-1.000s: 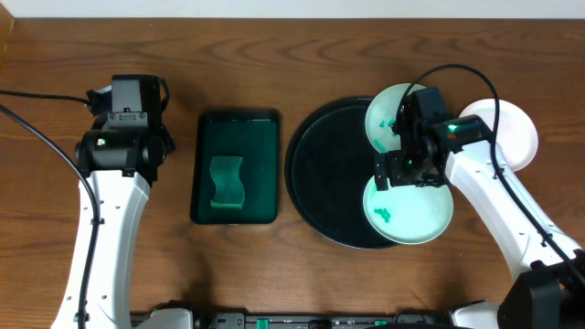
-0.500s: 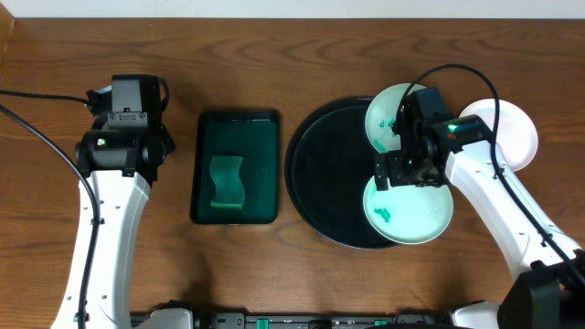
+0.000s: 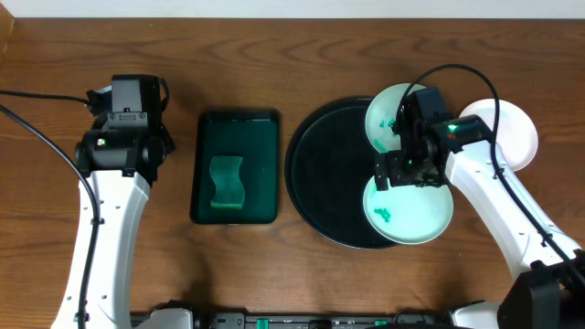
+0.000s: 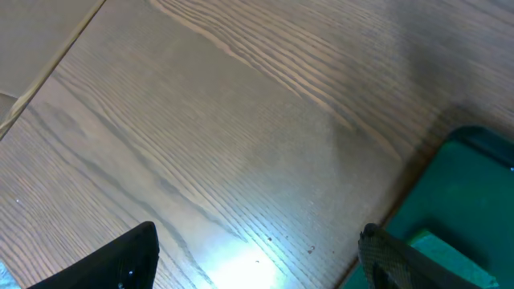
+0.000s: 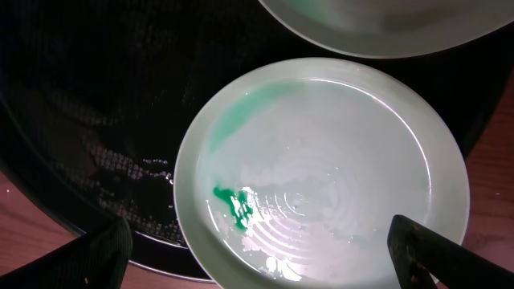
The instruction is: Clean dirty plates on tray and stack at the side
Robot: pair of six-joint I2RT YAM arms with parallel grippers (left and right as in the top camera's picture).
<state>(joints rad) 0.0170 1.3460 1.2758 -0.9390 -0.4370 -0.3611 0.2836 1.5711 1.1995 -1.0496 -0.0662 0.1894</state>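
Plates: two smeared plates point(image 3: 409, 208) lie on the black tray point(image 3: 320, 174), the near plate point(image 5: 321, 160) overhanging its rim; a third plate point(image 3: 512, 137) sits on the table beside the tray.
Right gripper point(image 5: 265, 269): jaws wide apart, empty, above the near plate.
Left gripper point(image 4: 257, 265): jaws apart, empty, over bare wood beside the green tray point(image 4: 466, 201).
Handling: we judge the plates stiff, glossy, slippery and breakable; we grip at the overhanging rim.
Hidden: the right arm point(image 3: 484, 187) covers part of the far plate point(image 3: 384, 114).

Right wrist view: the right gripper point(image 5: 265, 253) shows only fingertips at the bottom corners; ahead of it, a second plate point(image 5: 377, 24) is cut by the top edge. Left wrist view: beside the left gripper point(image 4: 257, 261), the green tray point(image 4: 466, 193) runs off-frame.
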